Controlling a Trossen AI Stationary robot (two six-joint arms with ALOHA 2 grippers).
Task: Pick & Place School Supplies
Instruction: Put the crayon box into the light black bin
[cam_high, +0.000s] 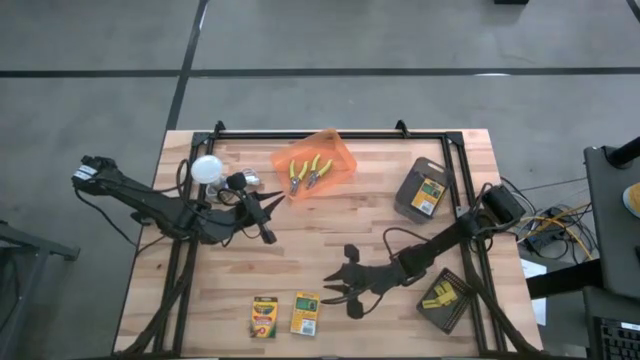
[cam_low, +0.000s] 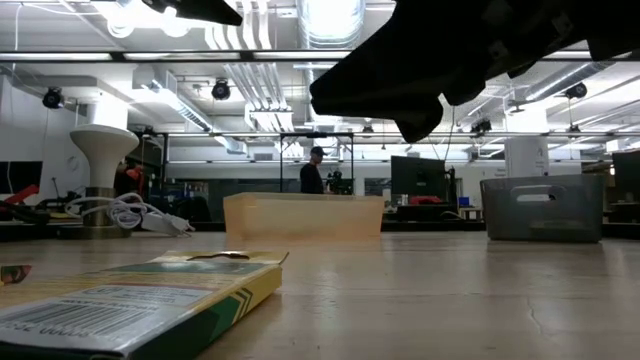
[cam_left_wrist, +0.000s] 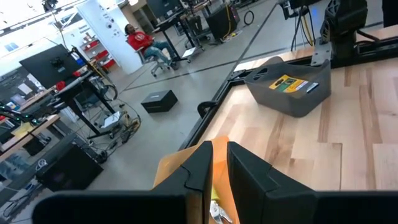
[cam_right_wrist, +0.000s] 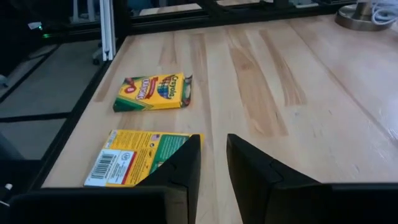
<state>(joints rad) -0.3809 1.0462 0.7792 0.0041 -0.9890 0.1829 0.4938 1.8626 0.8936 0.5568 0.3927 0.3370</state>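
Dark left tool, fingers a narrow slit apart and empty, hovered beside the orange bin holding two pliers. Right tool, equally narrow and empty, faced two crayon boxes near the tabletop front edge, probably lining up a pick.

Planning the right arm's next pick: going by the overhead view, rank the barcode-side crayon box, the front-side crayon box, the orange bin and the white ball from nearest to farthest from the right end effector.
Right end effector:
1. Barcode-side crayon box, just toward the table's near edge.
2. Front-side crayon box, next to it, farther toward the left arm's side.
3. Orange bin, toward the far edge.
4. White ball, far corner on the left arm's side.
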